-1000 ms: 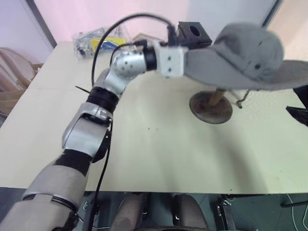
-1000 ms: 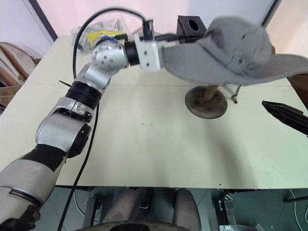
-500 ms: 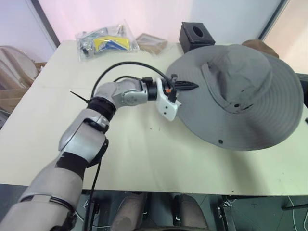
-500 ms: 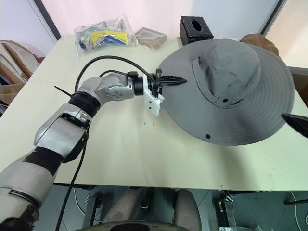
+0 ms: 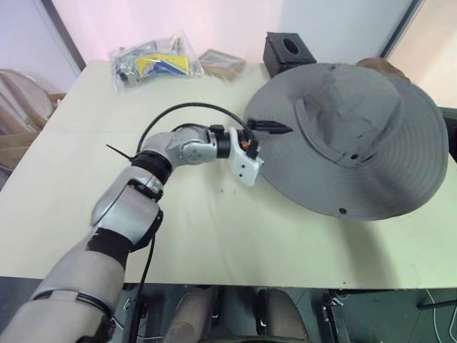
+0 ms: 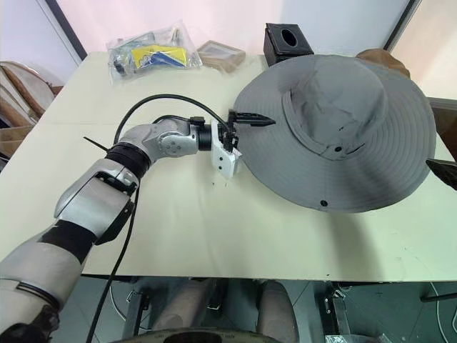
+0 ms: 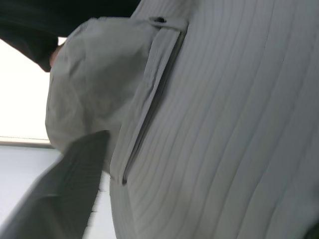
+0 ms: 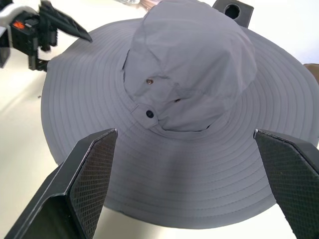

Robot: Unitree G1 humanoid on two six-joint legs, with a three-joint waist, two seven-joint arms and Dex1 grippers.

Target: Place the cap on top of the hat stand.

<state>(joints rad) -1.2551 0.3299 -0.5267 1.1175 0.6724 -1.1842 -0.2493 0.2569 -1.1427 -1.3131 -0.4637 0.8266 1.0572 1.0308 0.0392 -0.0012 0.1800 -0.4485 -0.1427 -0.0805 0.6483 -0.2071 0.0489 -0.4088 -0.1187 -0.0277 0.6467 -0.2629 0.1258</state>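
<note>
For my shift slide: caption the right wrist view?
Open right end effector facing grey sun hat, left end effector at its brim.

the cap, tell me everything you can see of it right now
The cap is a large grey fabric sun hat with a wide round brim stitched in concentric rows, a soft creased crown, small metal eyelets and a strap with a snap at the crown's base. It sits crown up, brim spread wide and tilted, over the table. The left gripper is at its brim edge, one finger lying over the brim; the jaws look open. The right gripper, open, faces it from the other side without touching.
</note>
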